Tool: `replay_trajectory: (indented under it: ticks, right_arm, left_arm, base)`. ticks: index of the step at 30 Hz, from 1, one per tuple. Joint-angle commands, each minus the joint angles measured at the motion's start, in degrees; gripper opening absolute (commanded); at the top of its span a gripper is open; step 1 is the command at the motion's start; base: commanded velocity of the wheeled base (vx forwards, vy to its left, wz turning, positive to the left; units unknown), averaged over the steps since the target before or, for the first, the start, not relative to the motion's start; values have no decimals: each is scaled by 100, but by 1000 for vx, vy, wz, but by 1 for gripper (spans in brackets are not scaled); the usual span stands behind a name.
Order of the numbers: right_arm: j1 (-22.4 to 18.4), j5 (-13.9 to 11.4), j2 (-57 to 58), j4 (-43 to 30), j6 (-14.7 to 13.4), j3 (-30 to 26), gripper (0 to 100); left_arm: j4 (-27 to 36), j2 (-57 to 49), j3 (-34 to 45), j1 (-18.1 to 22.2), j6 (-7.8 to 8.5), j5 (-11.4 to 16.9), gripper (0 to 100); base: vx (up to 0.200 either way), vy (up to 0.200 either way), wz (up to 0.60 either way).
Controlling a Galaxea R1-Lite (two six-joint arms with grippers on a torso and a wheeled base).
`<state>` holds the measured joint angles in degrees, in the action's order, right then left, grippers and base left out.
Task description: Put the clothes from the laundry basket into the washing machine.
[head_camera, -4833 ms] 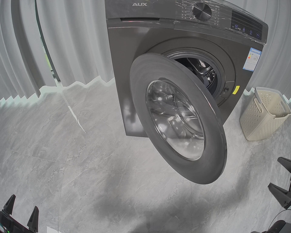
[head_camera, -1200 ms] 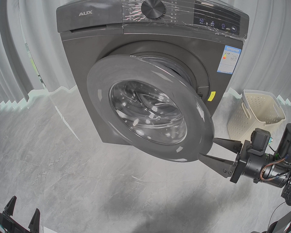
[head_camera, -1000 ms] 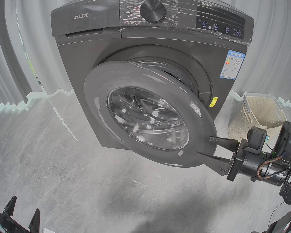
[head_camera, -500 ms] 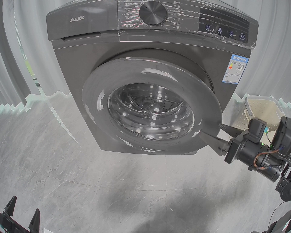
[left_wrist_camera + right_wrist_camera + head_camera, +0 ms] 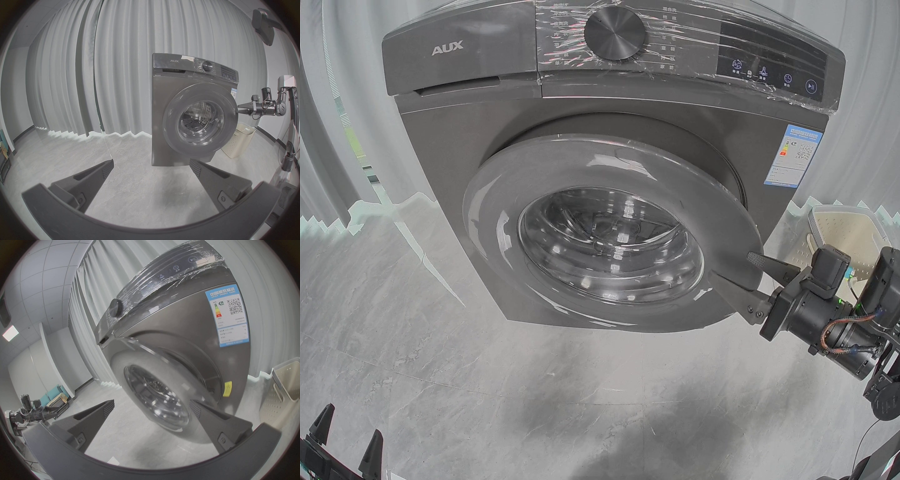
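Grey washing machine [image 5: 487,156] is standing on the tiled floor [image 5: 487,375], its round glass door [image 5: 612,250] sitting slightly ajar. Right gripper [image 5: 733,267] is resting at the door's latch-side rim, fingers spread apart. Cream laundry basket [image 5: 850,231] is sitting just beside the machine, behind that arm. Left gripper [image 5: 349,424] is hanging low, well apart, fingers parted.

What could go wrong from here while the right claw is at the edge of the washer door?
1. The open right claw pushes on the rim of the door, which stands slightly ajar; a finger might get pinched against the front of the washer.
2. A weak push may leave the door unlatched.
3. The basket stands close beside the right arm and could be knocked over.
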<state>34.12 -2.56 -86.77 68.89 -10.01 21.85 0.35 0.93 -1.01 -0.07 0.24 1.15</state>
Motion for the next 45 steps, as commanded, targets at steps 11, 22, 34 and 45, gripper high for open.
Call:
replay_trajectory:
  ticks: [11,22,34,45]
  right_arm:
    - [-433,282,-551,503,131,716,100]
    - [-292,159,-68,626,157,-189,100]
    - [-1663,-219,3544,-420,614,-2176,100]
    - [-3096,-482,8176,-5641,1080,-2079,100]
  left_arm:
    - [0,-93,92,-1,2,0,100]
    - [0,-93,92,-1,2,0,100]
    - [0,-93,92,-1,-24,-9,100]
    - [0,-93,92,-1,-24,-9,100]
  base:
    - [36,0,0]
    - [0,0,0]
    - [0,0,0]
    - [0,0,0]
